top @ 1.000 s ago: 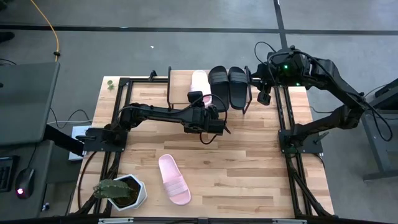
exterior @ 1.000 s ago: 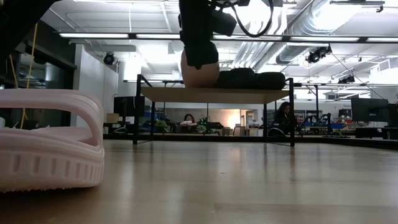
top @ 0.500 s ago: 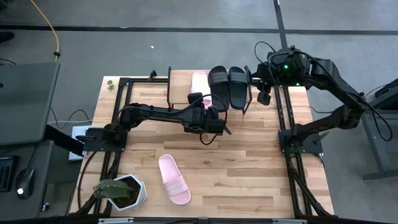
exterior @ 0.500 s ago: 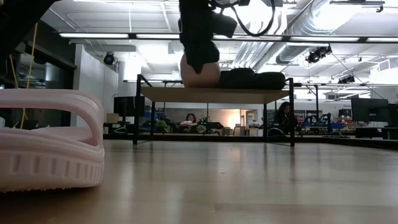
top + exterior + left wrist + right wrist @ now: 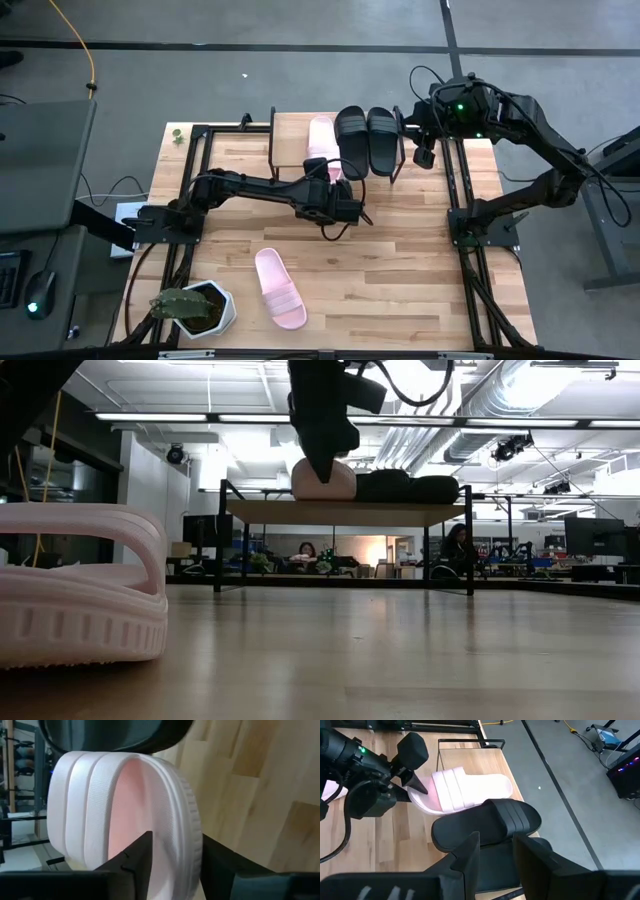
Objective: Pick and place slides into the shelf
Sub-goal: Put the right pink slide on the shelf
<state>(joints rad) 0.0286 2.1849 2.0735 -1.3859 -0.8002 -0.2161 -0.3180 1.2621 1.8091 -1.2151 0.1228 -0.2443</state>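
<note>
A pale pink slide (image 5: pixel 322 133) with a wide ribbed strap sits tilted, heel up, on the shelf (image 5: pixel 290 140), which stands at the far edge of the desk (image 5: pixel 400 270); just beside it sit two black slides (image 5: pixel 352 140), side by side on the same top board. In the low view this pink slide (image 5: pixel 322 480) rests tilted on the board with the dark pair to one side. The second pink slide (image 5: pixel 279 287) lies sole-down near the desk's near edge, well apart from the shelf, beside a potted plant (image 5: pixel 192 307). The left hand (image 5: pixel 340 205) is just off the heel end of the shelved pink slide; its fingers (image 5: pixel 135 860) stand parted with that heel between them, apparently gripping nothing. The right hand (image 5: pixel 424 155) hangs by the shelf's right end, fingers (image 5: pixel 465 855) spread and empty
</note>
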